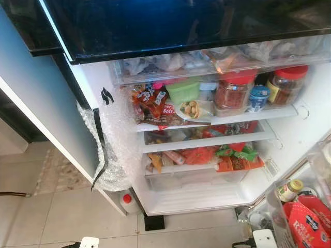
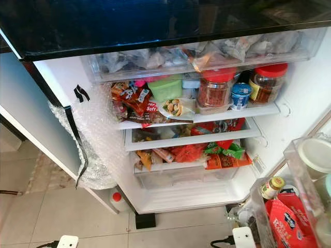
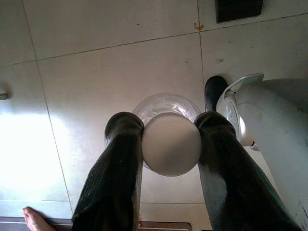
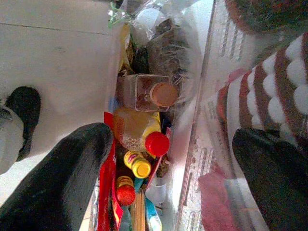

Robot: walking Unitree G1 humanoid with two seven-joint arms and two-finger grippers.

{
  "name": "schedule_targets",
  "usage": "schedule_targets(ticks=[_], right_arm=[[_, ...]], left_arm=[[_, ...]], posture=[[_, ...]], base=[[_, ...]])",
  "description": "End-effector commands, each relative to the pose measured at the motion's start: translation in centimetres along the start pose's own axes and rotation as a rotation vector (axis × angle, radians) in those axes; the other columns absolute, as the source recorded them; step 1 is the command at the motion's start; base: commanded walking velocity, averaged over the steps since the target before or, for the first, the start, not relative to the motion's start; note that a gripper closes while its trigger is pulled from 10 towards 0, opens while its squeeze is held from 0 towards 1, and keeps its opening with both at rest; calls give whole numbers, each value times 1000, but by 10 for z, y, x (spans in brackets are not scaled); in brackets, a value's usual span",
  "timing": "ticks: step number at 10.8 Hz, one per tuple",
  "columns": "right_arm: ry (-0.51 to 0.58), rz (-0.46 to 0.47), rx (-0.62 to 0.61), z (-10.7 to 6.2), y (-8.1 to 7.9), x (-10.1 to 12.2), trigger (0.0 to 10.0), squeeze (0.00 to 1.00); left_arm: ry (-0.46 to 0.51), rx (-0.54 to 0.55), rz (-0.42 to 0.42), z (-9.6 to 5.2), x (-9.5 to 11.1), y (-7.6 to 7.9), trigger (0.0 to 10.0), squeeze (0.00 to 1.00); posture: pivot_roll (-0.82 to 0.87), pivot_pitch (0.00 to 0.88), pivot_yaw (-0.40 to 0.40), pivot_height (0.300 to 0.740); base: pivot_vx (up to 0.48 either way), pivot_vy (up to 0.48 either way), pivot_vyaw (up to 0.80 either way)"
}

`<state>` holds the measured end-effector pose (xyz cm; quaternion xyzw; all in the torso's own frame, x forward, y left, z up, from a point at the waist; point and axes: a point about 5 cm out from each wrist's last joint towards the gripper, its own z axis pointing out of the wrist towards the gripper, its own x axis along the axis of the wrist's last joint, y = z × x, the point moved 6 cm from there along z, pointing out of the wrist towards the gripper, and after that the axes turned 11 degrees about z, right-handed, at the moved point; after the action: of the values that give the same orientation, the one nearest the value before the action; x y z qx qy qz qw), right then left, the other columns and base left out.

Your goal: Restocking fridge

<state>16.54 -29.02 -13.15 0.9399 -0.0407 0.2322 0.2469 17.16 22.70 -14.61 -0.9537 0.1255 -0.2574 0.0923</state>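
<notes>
Fridge w/ white shelves (image 1: 217,121) standing open & already packed, left gripper (image 3: 171,144) clamping a clear white-capped bottle (image 3: 171,143) over the floor at 6 o'clock, yet unshelved; right gripper (image 4: 163,159) gaping, nothing held.

Long black ribbed fingers (image 3: 115,178), rounded tips, on both grippers

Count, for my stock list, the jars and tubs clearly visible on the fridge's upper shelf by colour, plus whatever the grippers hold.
Red-lidded jars: 2
Green tub: 1
Blue-and-white cup: 1
White-capped bottle held in the left gripper: 1
Right gripper, open, holding nothing: 0
Total: 5
</notes>
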Motion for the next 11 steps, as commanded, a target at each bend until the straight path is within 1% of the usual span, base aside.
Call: schedule_targets(ticks=[1,3,4,5,6,7,9,10,11], right_arm=[[10,-2,-21,1,6,2,10000,0],[9,19,-59,3,22,2,10000,0],[25,-29,-61,5,29,6,10000,0],[37,-54,-64,6,34,9,10000,0],[59,-103,-70,8,44,16,10000,0],[68,-124,-69,8,46,19,10000,0],[79,-123,-45,8,41,24,10000,0],[97,-150,9,7,27,29,10000,0],[129,-207,71,5,10,35,10000,0]], left_arm=[[-15,-2,-5,-1,-5,0,10000,0],[-12,-3,2,-1,-4,0,10000,0],[-16,-3,22,0,-4,-1,10000,0],[-16,-3,26,0,-4,-1,10000,0],[-16,-5,25,0,-4,-2,10000,0],[-17,-5,25,0,-4,-2,10000,0],[-16,-5,28,0,-4,-3,10000,0],[-15,-7,38,0,-3,-3,10000,0],[-15,-9,50,0,-3,-3,10000,0]], posture=[[64,74,63,740],[68,73,64,740],[71,73,67,740],[67,75,70,740],[63,75,70,740],[63,73,70,740],[59,71,77,740],[57,68,78,740],[61,65,77,740]], base=[[0,0,0],[0,0,0],[0,0,0],[0,0,0],[0,0,0],[0,0,0],[0,0,0],[0,0,0],[0,0,0]])
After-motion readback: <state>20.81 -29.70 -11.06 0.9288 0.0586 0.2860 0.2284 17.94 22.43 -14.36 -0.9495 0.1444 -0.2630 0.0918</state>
